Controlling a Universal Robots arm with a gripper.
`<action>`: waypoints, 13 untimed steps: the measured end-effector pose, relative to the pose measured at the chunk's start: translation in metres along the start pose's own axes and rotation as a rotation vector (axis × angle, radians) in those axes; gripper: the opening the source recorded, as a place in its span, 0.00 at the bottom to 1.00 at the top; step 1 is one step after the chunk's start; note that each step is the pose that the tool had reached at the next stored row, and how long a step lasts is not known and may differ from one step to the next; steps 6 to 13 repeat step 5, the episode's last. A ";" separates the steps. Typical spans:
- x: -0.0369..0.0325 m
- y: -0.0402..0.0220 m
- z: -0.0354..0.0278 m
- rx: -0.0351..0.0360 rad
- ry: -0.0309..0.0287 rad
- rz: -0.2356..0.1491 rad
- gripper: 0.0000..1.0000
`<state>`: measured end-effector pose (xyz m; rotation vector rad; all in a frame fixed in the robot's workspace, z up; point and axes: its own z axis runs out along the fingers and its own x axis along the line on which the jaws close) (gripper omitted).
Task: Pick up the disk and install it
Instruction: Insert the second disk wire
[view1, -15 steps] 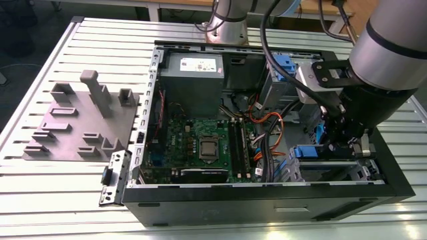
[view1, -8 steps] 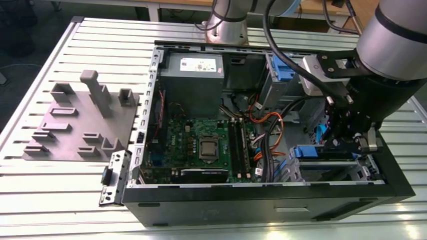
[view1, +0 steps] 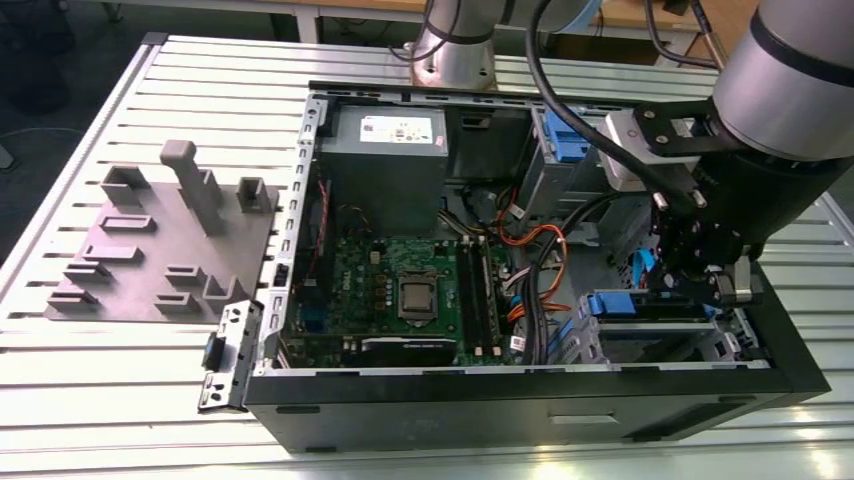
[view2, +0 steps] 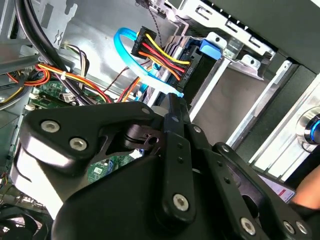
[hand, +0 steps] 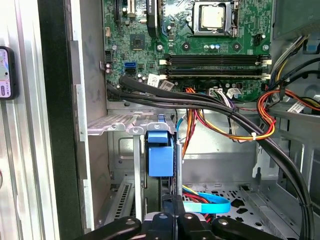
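Slatted bench (view1: 80, 400) carries the computer case (view1: 534, 400) — our end effector (hand: 172, 212), seemingly together beside the disk (hand: 160, 155), should seat it squarely.

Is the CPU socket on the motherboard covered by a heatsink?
No. In the first wrist view the CPU sits bare in its socket on the motherboard.

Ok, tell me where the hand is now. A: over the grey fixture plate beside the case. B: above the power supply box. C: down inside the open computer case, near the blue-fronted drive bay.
C: the hand sits low inside the computer case, beside the blue-fronted drive bay.
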<state>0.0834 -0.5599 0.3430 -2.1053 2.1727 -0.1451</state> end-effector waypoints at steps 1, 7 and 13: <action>0.0000 0.0000 -0.0001 -0.0001 0.0001 0.000 0.11; 0.0000 0.0000 0.0000 0.0000 -0.0001 0.000 0.11; 0.0000 0.0000 0.0000 0.0000 -0.0001 0.000 0.11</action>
